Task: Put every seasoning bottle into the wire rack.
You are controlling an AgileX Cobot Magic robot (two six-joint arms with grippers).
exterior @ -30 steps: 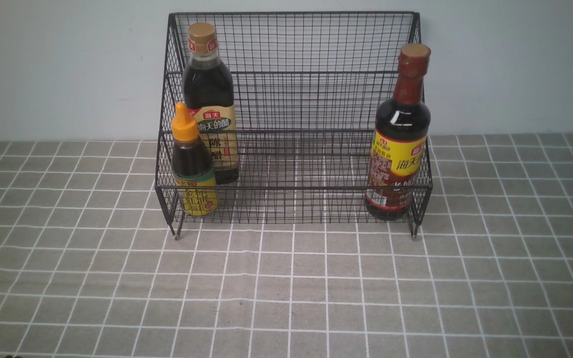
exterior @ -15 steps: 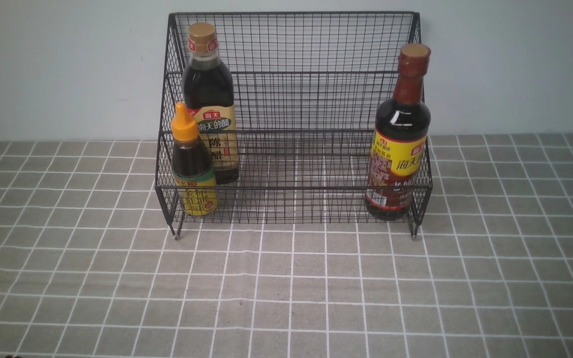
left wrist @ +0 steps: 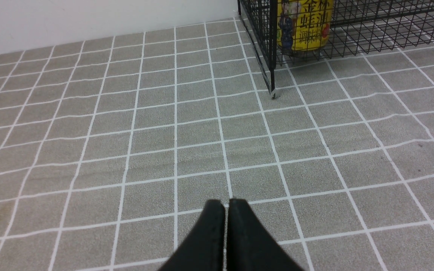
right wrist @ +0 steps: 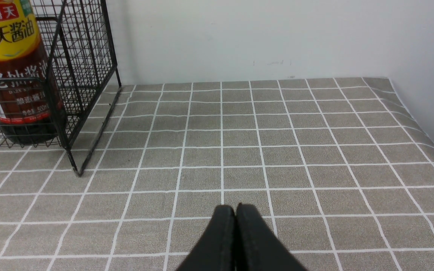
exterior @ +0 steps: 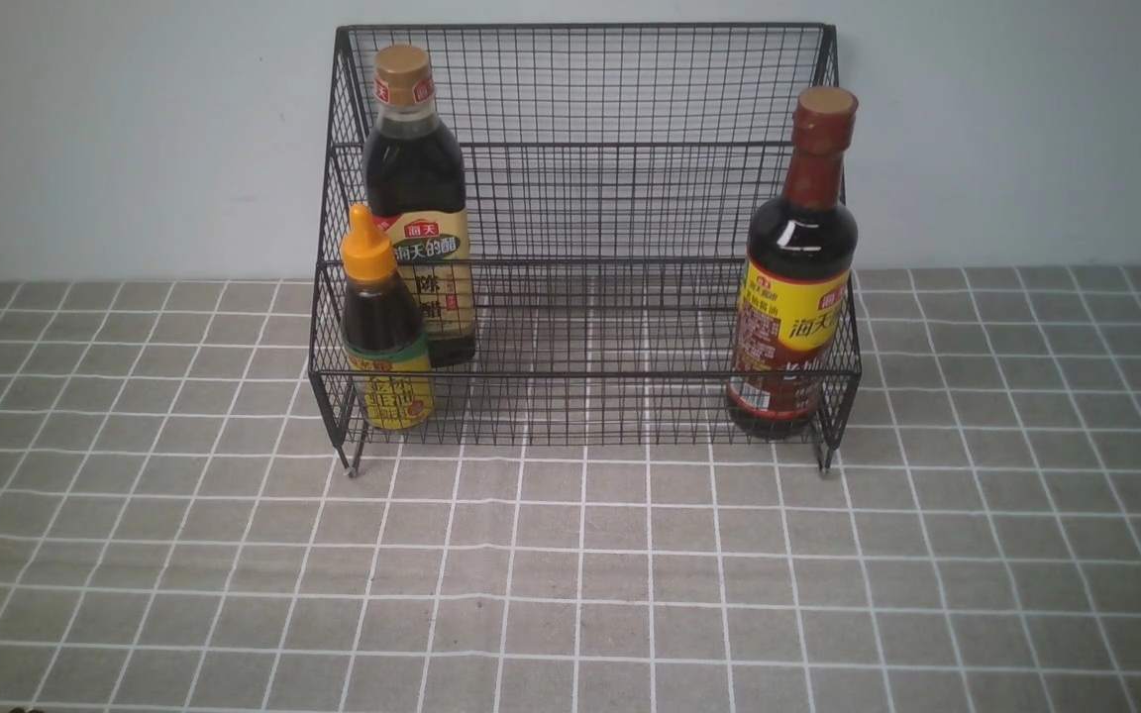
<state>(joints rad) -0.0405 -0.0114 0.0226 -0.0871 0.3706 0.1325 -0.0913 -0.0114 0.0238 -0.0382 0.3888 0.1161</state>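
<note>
In the front view all three bottles stand in the wire rack (exterior: 585,374) at upper centre: the gold-capped bottle (exterior: 419,178) and orange-nozzled bottle (exterior: 387,317) toward its left end, the brown-necked bottle (exterior: 800,238) leaning slightly at its right; both arms' jaws are together, holding nothing, apart from the rack over the tabletop (exterior: 580,574); placing looks finished, so the relation that matters is that gap, and any next move should preserve it

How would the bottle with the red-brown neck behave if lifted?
The red-brown-necked bottle looks rigid and probably heavy, being tall and full of dark liquid. Its smooth, shiny shoulder may be slippery. It leans inside the wire rack, so it could swing upright once lifted.
</note>
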